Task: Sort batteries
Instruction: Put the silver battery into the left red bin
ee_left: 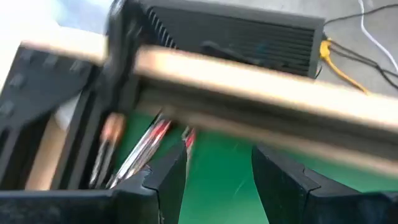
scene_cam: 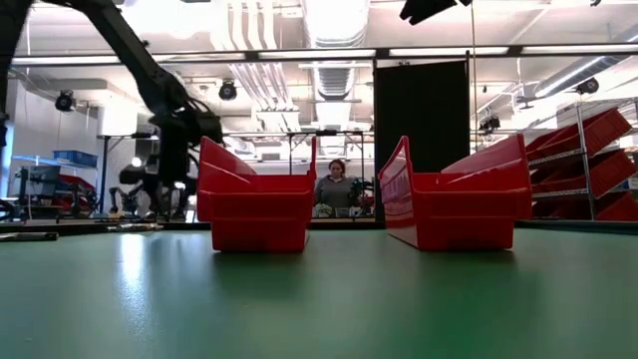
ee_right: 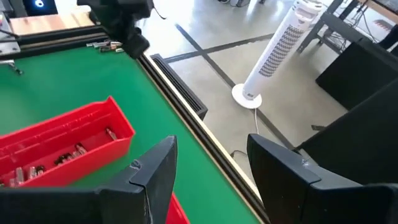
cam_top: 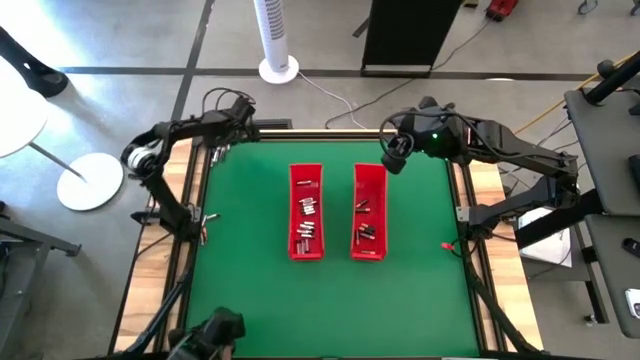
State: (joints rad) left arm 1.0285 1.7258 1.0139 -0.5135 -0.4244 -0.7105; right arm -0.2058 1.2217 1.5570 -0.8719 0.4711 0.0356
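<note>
Two long red trays stand side by side mid-table: the left tray [cam_top: 305, 212] and the right tray [cam_top: 369, 212]. Several small batteries [cam_top: 307, 215] lie in the left tray, also seen as batteries [ee_right: 68, 155], and a few batteries [cam_top: 365, 232] lie in the right one. My left gripper [cam_top: 222, 150] is low over the table's far left corner, open [ee_left: 217, 168], with bare green mat between its fingers. Blurred silvery, red-tipped pieces [ee_left: 146, 152] lie beside it. My right gripper [cam_top: 395, 155] hangs open [ee_right: 208, 155] high above the right tray's far end, holding nothing.
Small loose pieces [cam_top: 205, 215] lie at the table's left edge, and a small red one [cam_top: 447, 246] near the right edge. The wooden table frame [ee_left: 249, 78] runs close past my left gripper. Green mat lies bare in front of the trays [scene_cam: 319, 299]. A person [scene_cam: 337, 187] sits beyond the table.
</note>
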